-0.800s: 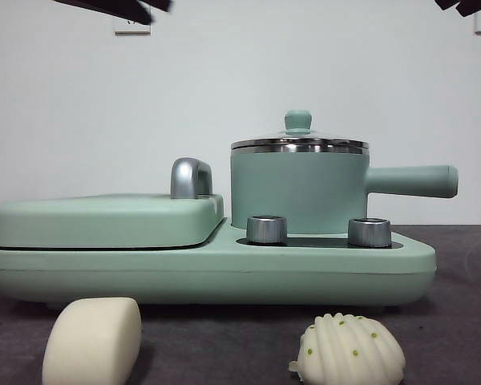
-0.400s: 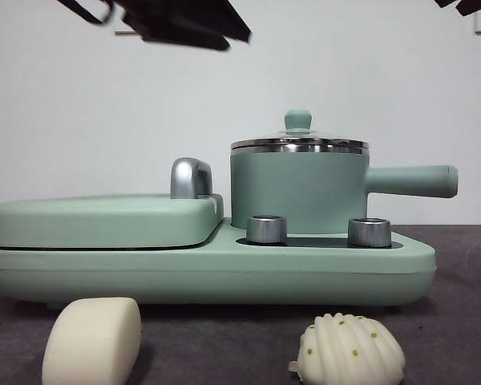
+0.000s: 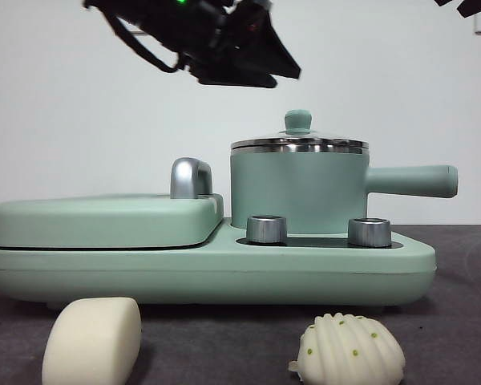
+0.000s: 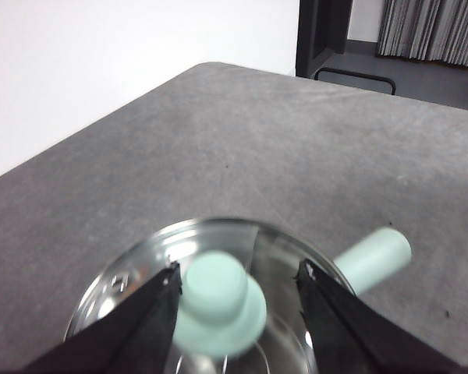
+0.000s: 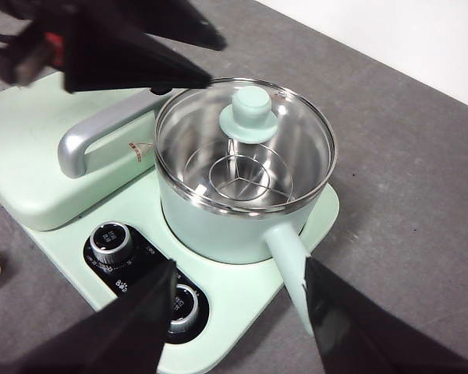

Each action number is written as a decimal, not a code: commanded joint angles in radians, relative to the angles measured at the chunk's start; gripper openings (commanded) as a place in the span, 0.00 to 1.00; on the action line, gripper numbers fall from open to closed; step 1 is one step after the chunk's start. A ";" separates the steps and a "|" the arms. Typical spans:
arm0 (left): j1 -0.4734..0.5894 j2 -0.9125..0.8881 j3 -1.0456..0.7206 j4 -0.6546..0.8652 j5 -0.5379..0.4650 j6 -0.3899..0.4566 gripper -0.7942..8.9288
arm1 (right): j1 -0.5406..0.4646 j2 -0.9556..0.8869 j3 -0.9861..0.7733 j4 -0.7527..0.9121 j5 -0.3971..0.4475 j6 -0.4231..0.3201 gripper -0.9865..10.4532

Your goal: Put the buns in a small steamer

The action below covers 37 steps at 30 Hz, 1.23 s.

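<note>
Nothing is done yet: our left gripper [image 4: 238, 284], jaws apart, hovers over the steamer's lid knob [image 4: 218, 300]; both buns [image 3: 92, 341] [image 3: 350, 350] wait on the table

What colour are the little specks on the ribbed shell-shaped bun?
Green, scattered over the white ribbed bun; the front view shows them best.

Matte black all over. Left gripper [image 3: 248, 68]: broad wedge-shaped jaws, flat faces tapering to blunt tips, black cables looping behind, small green and red lights glowing on the housing. Right gripper [image 5: 238, 312]: same black wedges, plain, unmarked.
</note>
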 commanded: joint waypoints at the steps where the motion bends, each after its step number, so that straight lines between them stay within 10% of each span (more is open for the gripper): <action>1: -0.014 0.056 0.060 0.011 -0.002 -0.007 0.33 | 0.004 0.006 0.020 0.010 0.000 0.011 0.32; 21: -0.013 0.197 0.124 0.019 -0.006 -0.006 0.33 | 0.004 0.006 0.020 0.009 -0.001 0.011 0.32; 28: -0.013 0.197 0.124 0.018 -0.031 -0.006 0.10 | 0.004 0.006 0.020 0.009 -0.001 0.011 0.32; 37: -0.013 0.193 0.130 0.017 -0.031 -0.006 0.10 | 0.004 0.006 0.020 0.010 0.000 0.011 0.32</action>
